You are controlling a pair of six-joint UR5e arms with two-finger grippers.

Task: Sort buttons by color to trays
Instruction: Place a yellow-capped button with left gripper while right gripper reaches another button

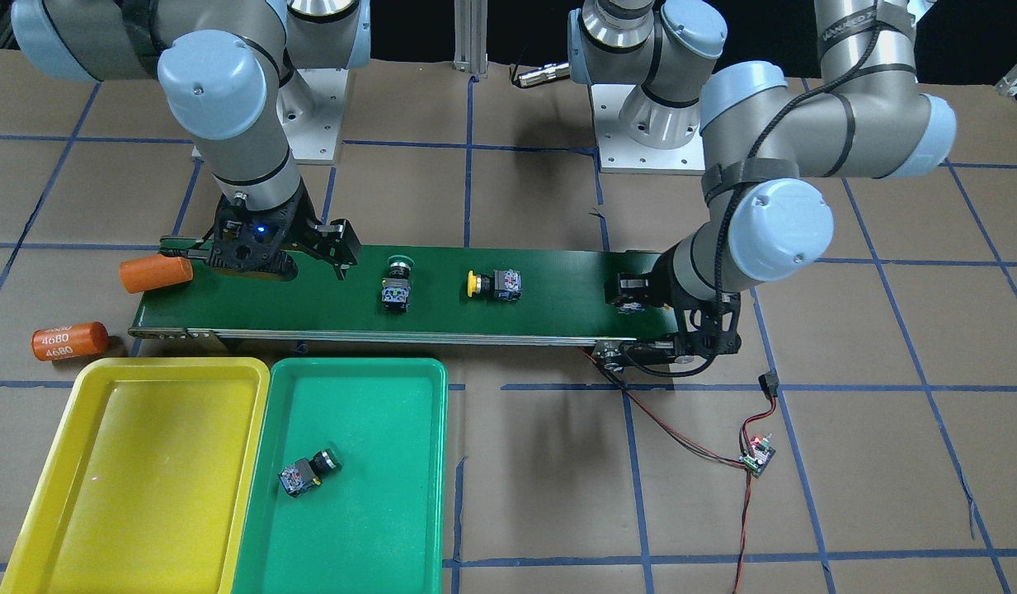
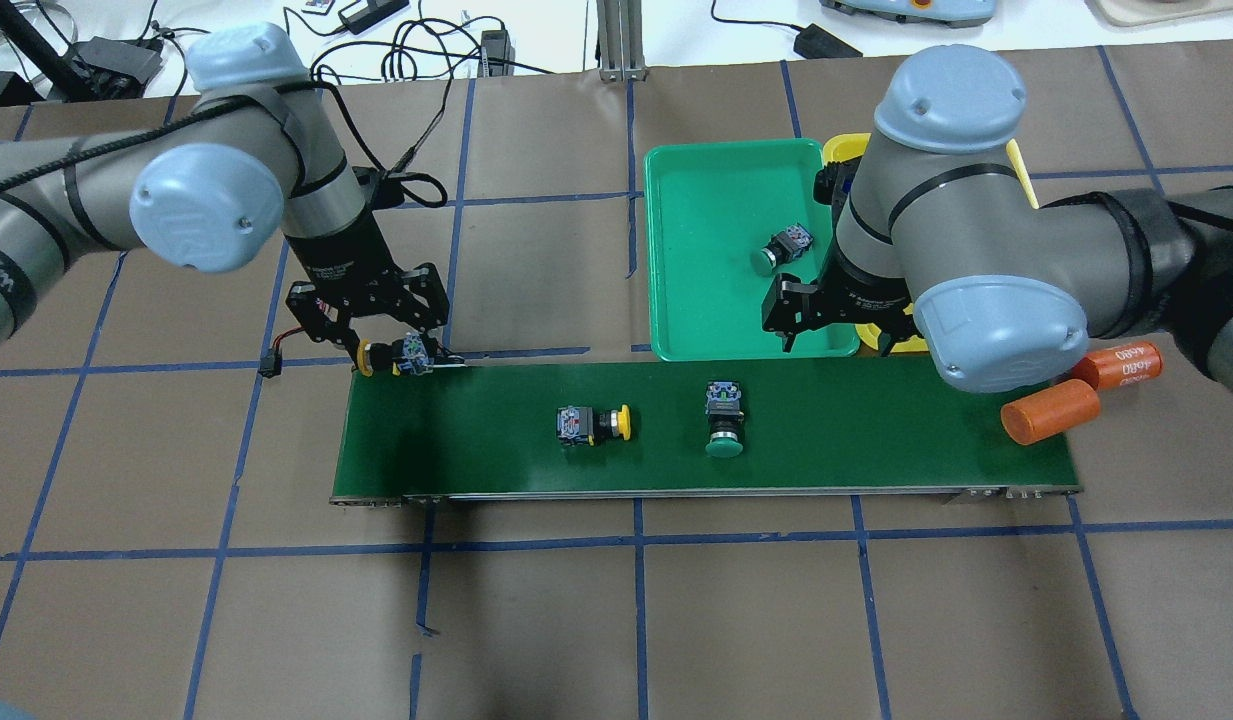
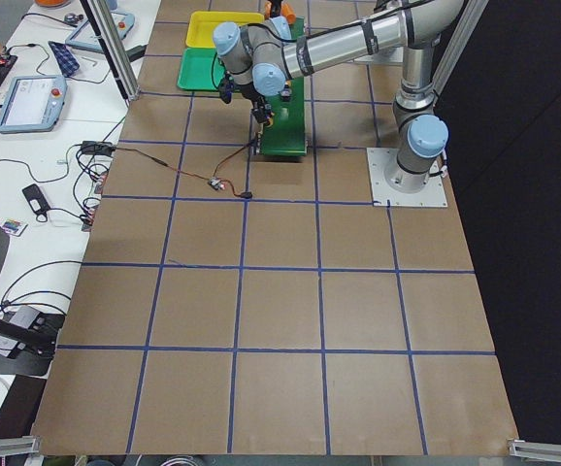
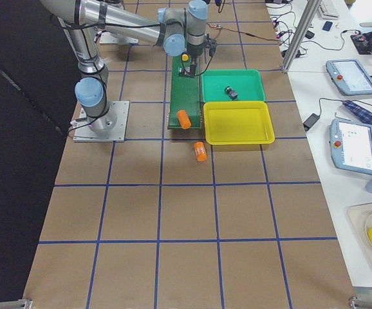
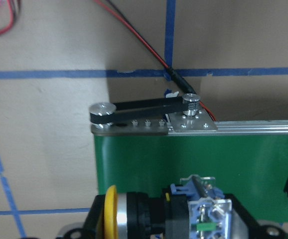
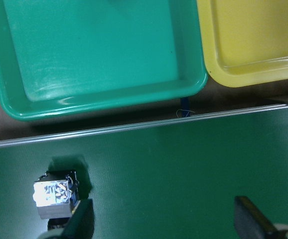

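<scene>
At the left end of the long dark-green conveyor belt [image 2: 856,440], a yellow-capped push-button switch [image 2: 408,356] with a blocky black-grey body is seen clamped, cap sideways, in the left end effector [image 2: 401,352]. The right end effector [image 6: 164,221] hangs spread and empty above the belt, near the bright yellow plastic tray [image 1: 162,462] and the green plastic tray [image 1: 376,429], in which one green-capped switch [image 1: 308,472] already lies. A second yellow-capped switch [image 1: 496,284] and a second green-capped switch [image 1: 397,285] lie on the belt, apart from each other. The switches are judged light, rigid and hard-shelled, with smooth round caps likely to slip; the squared body flats are considered the surer hold. Two orange cylinders [image 1: 155,272] are seen by the belt's other end, one on the brown paper-covered worktop [image 1: 805,495].
</scene>
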